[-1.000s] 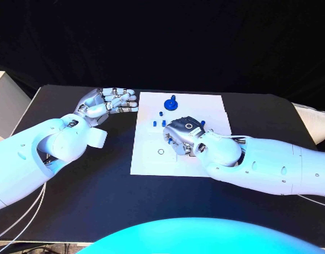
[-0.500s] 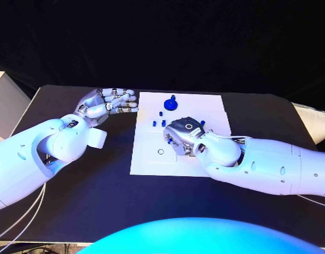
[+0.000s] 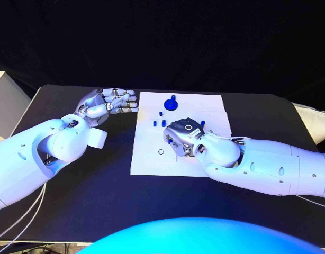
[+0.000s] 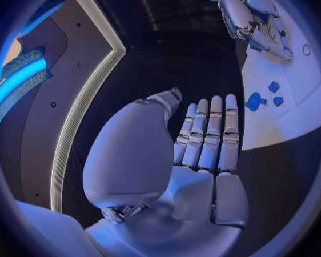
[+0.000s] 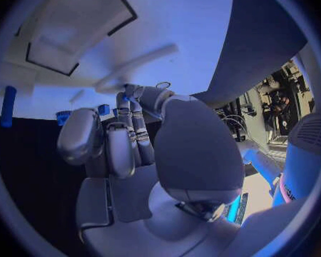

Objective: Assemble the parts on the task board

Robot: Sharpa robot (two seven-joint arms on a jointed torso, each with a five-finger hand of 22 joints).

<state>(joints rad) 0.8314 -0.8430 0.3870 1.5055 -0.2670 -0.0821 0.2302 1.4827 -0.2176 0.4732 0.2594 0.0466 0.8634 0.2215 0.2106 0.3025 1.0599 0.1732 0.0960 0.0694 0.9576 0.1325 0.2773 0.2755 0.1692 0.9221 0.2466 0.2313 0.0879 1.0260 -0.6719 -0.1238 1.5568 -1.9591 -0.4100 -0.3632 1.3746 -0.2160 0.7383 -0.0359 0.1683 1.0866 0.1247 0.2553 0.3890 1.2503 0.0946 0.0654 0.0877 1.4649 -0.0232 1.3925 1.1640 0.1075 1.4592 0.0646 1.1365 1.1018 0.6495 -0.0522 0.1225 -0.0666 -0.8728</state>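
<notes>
I am working my right robot hand point(image 3: 181, 135) over the middle of the task board point(image 3: 151, 161), fingers curled; whether it is gripping a part I cannot tell. Blue parts point(image 3: 162, 118) are lying just beyond it. My left robot hand point(image 3: 105, 105) is hovering empty, fingers extended, beside the board over the counter point(image 3: 93, 190). I am judging slow, vertical seating best.

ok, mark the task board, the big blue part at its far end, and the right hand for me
task board point(image 3: 149, 161): head view, bare white area near its front left corner.
big blue part point(image 3: 171, 103): head view, middle of the round piece.
right hand point(image 3: 181, 135): head view, back of the hand, over the board.
</notes>
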